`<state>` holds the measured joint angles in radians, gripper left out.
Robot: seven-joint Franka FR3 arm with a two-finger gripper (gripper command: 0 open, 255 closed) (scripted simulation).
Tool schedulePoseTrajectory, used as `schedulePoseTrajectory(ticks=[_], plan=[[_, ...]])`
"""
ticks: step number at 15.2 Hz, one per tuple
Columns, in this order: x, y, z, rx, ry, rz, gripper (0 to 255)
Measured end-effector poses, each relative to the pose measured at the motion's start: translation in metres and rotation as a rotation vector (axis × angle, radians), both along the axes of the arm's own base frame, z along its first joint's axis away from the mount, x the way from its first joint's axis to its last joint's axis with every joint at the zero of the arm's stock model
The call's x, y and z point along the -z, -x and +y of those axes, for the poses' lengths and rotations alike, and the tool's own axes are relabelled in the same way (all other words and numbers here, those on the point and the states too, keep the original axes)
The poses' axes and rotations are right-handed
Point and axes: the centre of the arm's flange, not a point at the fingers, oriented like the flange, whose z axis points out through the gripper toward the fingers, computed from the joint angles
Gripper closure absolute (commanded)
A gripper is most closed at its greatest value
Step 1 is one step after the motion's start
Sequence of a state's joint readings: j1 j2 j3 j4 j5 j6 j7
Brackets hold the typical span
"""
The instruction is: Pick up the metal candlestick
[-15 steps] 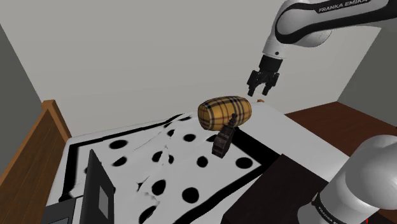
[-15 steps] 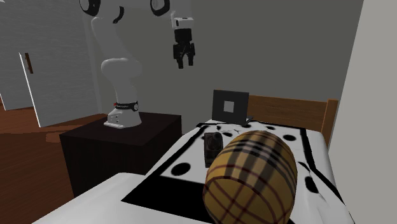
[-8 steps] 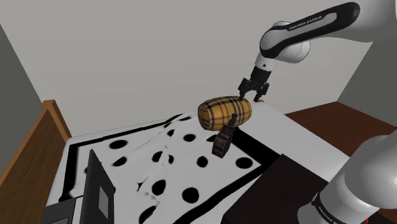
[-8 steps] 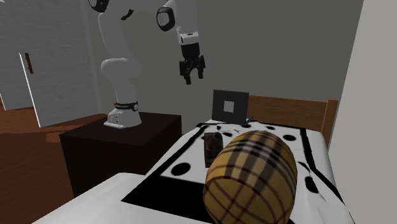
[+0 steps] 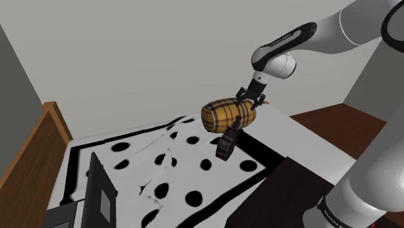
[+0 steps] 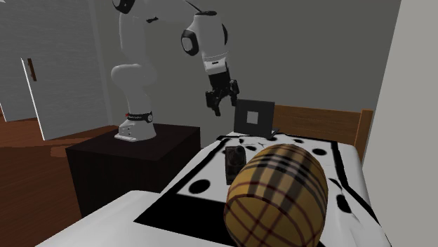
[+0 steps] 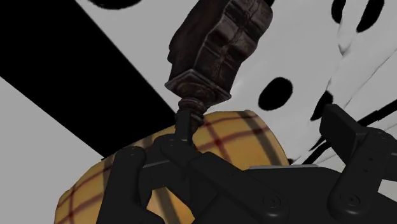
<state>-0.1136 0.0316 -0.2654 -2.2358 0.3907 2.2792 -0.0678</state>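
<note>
Bedspread (image 5: 188, 178), white with black dots, lies nearest in the shoulder view. Farther along it sits the dark candlestick (image 5: 227, 139), just in front of a plaid bolster (image 5: 223, 114). The tool (image 5: 249, 102) hangs over the bolster's right end, fingers spread wide and gripping nothing.

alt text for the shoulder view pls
The black pincer hangs by the right end of a tan plaid bolster cushion on a white, black-dotted bed cover; a dark candlestick sits beside the cushion, not held.
</note>
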Motion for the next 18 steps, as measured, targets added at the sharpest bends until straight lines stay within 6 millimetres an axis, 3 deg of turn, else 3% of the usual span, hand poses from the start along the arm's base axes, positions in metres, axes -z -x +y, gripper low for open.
schedulePoseTrajectory(ticks=[10,18], plan=[[0.099,-0.048,-0.069,0.229,-0.101,-0.028,0],[0.145,-0.049,-0.076,0.249,-0.109,-0.030,0]])
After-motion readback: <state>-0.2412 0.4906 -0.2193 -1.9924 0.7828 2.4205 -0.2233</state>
